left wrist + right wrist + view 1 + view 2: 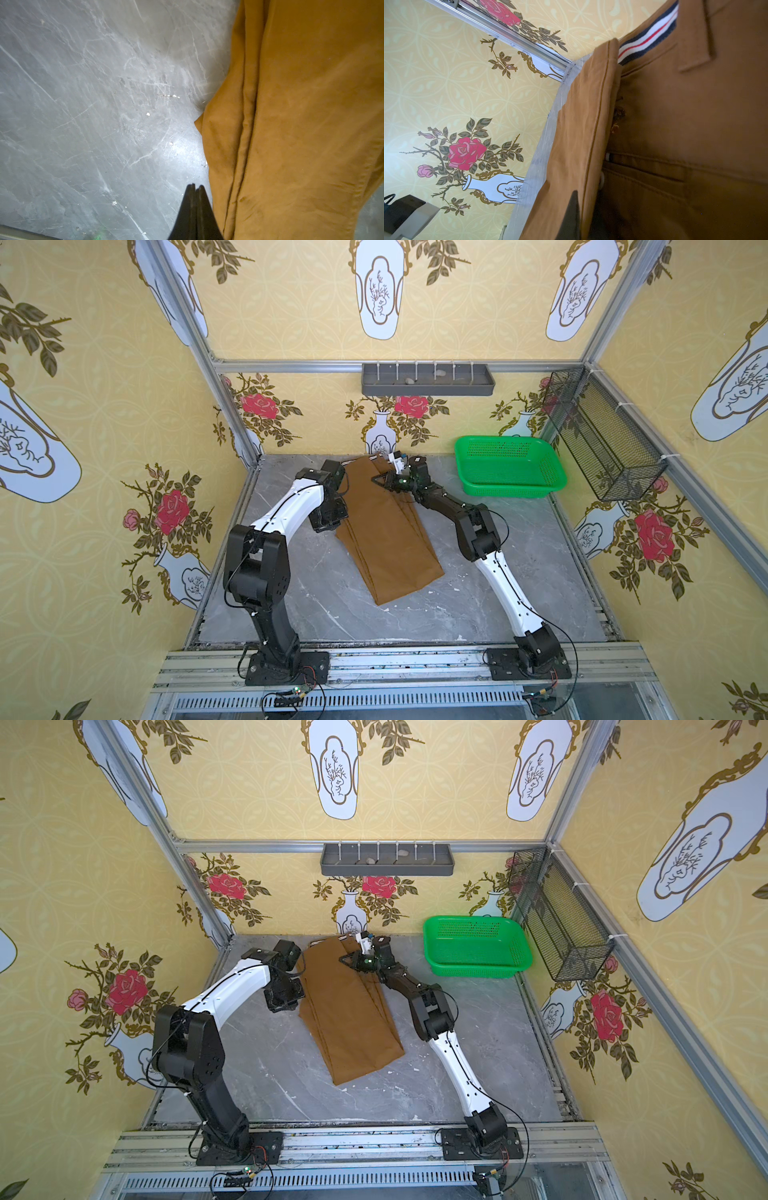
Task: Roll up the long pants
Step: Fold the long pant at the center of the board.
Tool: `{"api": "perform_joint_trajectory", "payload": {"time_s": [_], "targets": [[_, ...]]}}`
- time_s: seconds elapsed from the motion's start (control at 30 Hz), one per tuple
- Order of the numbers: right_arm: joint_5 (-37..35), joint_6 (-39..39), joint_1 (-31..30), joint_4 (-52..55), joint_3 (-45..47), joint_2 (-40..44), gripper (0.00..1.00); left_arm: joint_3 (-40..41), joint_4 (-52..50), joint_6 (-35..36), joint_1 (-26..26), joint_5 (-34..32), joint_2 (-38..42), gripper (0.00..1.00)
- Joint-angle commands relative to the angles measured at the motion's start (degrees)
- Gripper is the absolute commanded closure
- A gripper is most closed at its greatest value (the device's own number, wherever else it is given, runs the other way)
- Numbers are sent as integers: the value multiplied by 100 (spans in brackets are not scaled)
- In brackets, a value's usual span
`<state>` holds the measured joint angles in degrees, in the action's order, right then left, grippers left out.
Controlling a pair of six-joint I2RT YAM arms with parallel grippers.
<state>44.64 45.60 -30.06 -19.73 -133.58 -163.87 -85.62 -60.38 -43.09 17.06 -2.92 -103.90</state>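
The folded pants (pixel 386 539) lie lengthwise mid-tabletop (pixel 498 572) in both top views, waist by the far wall and hems towards the near edge. The right hand (pixel 376 479) is at the waist end, clamped on a flap of the pants beside the striped waistband (pixel 648 39). The left hand (pixel 195 187), fingers together and holding nothing, sits over bare tabletop just beside the pants' left edge. Grey surface lies bare beyond the hems and on both sides. The green basket (pixel 509 489) stands well apart in the far right corner.
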Motion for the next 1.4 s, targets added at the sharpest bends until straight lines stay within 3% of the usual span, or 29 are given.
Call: {"api": "perform_joint_trajectory", "payload": {"time_s": [0.0,0.53,0.8,1.0,1.07,1.17,1.2,1.3,1.37], "targets": [[-78,252,45,-725,313,283,100,104,-10,-35,-5,49,-1,100],[-318,285,162,-1473,1149,1154,100,248,105,88,-6,195,-96,100],[-557,267,366,-1367,1170,1055,100,283,149,134,-10,263,-142,100],[-417,364,405,-793,478,489,95,185,168,152,-10,344,-252,100],[-430,364,405,-708,482,429,85,110,141,152,-11,369,-331,100],[-437,345,405,-489,535,400,27,64,175,152,-10,478,-385,100],[-423,283,406,-333,535,393,16,50,193,152,-10,511,-399,100],[-398,26,413,71,766,561,10,-98,131,128,-18,467,-454,100],[-761,-273,471,232,1494,1063,8,-313,86,86,-18,390,-495,100]]}}
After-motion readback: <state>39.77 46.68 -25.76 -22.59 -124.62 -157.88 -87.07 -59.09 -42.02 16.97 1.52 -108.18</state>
